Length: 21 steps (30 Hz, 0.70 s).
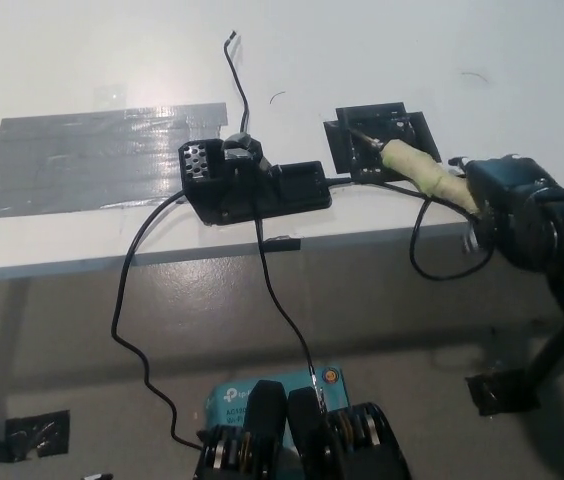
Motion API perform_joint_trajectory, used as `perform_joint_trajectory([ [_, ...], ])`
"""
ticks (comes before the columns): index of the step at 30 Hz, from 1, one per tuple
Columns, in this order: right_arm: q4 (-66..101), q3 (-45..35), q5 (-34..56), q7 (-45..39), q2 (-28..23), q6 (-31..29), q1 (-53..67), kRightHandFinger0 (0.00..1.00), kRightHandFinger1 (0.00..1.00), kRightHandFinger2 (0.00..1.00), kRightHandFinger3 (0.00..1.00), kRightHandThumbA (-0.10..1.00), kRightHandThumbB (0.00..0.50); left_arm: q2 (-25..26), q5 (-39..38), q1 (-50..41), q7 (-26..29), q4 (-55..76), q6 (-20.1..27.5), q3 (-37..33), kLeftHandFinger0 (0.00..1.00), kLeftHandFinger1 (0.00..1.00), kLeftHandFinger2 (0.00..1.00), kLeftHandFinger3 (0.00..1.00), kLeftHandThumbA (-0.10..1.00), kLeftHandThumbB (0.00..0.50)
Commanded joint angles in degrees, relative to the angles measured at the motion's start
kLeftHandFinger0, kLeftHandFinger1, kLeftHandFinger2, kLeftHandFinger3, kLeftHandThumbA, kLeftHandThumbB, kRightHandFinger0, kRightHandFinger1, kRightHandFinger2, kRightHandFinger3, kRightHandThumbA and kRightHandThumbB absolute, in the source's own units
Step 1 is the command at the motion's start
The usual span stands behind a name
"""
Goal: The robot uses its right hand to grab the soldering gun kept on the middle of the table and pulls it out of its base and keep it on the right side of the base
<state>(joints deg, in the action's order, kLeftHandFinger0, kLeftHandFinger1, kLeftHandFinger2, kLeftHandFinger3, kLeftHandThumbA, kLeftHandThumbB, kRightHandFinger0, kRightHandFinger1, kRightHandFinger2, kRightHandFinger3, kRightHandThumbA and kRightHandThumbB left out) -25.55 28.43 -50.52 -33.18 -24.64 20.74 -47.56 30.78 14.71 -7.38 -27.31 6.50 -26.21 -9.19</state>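
The soldering gun (417, 168), with a pale yellow-green handle, lies slanted on a black pad (360, 152) just right of the black base (252, 186) at the table's middle. Its metal tip points up-left onto the pad. My black right hand (507, 202) sits at the table's front right edge, closed around the rear end of the handle, which disappears into it. The gun's black cable (432, 262) loops off the table edge below the hand. The base's holder stands without the gun in it. My left hand is at the bottom centre of the view.
A wide patch of grey tape (92, 155) covers the table left of the base. Thin black cables (122, 300) run from the base over the front edge to the floor. A teal box (247, 392) lies on the floor below.
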Motion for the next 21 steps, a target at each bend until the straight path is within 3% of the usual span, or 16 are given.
perform_joint_trajectory([
  [1,3.33,-0.8,1.0,-6.83,-2.81,4.0,-2.97,1.0,1.0,1.0,1.0,1.0,0.5,0.76,0.4,-0.34,-0.99,1.05,-0.72,0.78,1.0,1.0,1.0,1.0,0.55,0.126],
  [13,11.22,-4.95,2.26,-9.23,-6.07,5.46,-3.17,1.0,1.0,1.0,1.0,1.0,0.5,0.13,0.76,-1.2,-1.12,1.28,-0.72,1.32,1.0,1.0,1.0,1.0,0.55,0.13],
  [18,22.82,-12.93,8.93,-9.05,-10.6,4.65,1.39,1.0,1.0,1.0,1.0,1.0,0.5,0.22,0.56,-0.63,-1.21,0.5,-0.72,1.22,1.0,1.0,1.0,1.0,0.55,0.149],
  [21,35.07,-22.69,15.37,-7.55,-12.08,6.14,7.98,1.0,1.0,1.0,1.0,1.0,0.5,0.28,0.69,-0.56,-1.37,0.76,-0.72,1.23,1.0,1.0,1.0,1.0,0.55,0.14],
])
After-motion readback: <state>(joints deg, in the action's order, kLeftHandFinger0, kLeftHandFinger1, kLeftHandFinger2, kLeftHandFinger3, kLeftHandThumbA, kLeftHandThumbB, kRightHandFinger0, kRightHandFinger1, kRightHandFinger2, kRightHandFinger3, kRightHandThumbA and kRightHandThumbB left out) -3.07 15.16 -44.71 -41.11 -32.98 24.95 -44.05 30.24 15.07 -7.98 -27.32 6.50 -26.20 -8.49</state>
